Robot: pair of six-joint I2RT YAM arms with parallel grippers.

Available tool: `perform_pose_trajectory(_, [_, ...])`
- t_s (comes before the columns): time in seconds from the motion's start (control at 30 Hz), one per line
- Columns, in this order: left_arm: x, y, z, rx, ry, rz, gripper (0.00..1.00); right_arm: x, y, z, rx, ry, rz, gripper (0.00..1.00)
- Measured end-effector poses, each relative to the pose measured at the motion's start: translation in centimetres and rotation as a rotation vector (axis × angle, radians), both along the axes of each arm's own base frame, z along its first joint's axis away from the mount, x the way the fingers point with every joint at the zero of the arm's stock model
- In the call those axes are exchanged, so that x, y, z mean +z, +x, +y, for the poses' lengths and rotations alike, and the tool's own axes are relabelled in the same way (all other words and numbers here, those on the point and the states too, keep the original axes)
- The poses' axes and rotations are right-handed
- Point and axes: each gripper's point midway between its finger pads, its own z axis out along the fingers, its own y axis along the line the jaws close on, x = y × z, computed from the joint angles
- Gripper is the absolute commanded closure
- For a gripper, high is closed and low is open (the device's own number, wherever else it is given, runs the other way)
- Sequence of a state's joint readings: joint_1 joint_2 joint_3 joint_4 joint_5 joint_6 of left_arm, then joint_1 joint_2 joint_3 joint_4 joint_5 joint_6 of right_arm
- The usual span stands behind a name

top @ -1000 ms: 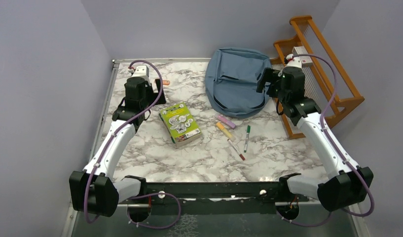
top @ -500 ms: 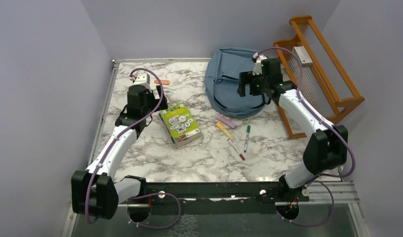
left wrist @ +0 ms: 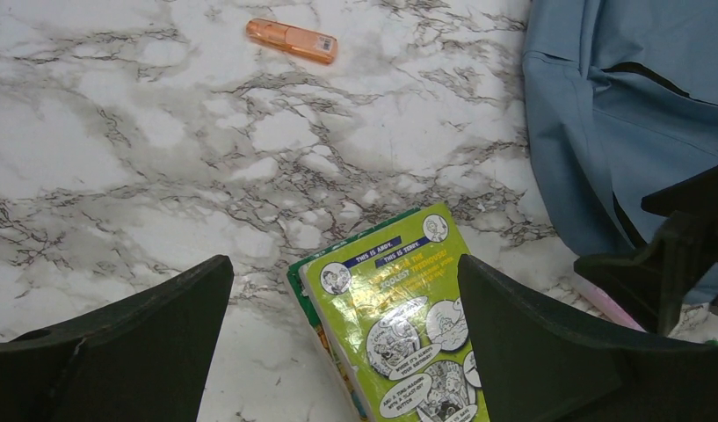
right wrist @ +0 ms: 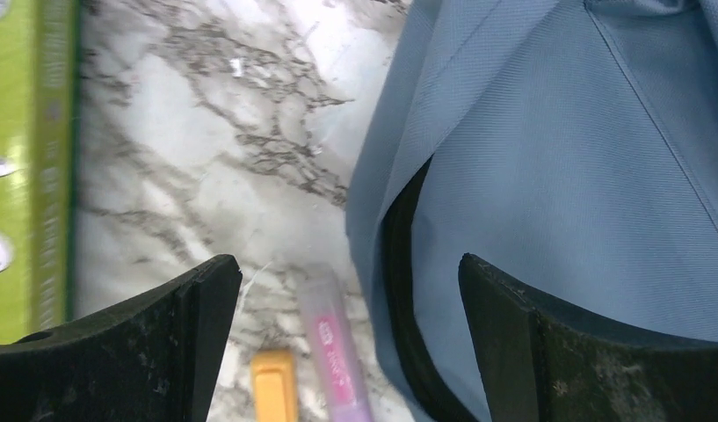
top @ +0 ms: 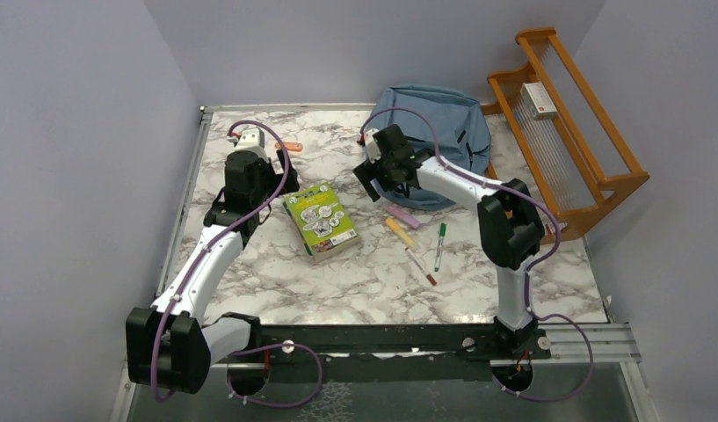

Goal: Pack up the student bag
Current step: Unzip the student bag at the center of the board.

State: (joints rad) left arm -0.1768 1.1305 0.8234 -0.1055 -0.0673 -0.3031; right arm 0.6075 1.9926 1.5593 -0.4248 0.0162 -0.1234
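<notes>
Top external: book (top: 320, 220) outside student bag (top: 452, 110)

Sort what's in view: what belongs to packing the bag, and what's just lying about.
Likely part of the job: student bag, green book, pink marker, yellow marker, green pen, red pen, orange marker.

Just lying about: wooden rack, small white box on it.

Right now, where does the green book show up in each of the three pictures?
Top external: the green book lies left of centre on the table.
Left wrist: the book fills the bottom centre.
Right wrist: only a strip of the book, at the left edge.
Shared landmark: the student bag, to the book's right in every view.
</notes>
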Motion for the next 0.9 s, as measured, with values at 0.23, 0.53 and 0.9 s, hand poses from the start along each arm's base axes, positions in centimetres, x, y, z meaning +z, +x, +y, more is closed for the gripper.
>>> perform_pose_trajectory(0.23, [0.0,0.0,-0.1,-0.001,-0.005,-0.002,0.01,-3.1,1.4,-1.9,-0.052,-0.147,-0.021,0.08])
perform_pose_trajectory(0.53, [0.2,0.0,-0.5,-0.025,-0.011,-0.006,0.01,-3.8,1.9,-2.6,-0.063,-0.188,-0.032,0.41])
perform_pose_trajectory(0.9, [0.1,0.0,-0.6,-0.037,-0.004,-0.004,0.01,-4.3,1.9,-2.6,-0.071,-0.178,-0.034,0.81])
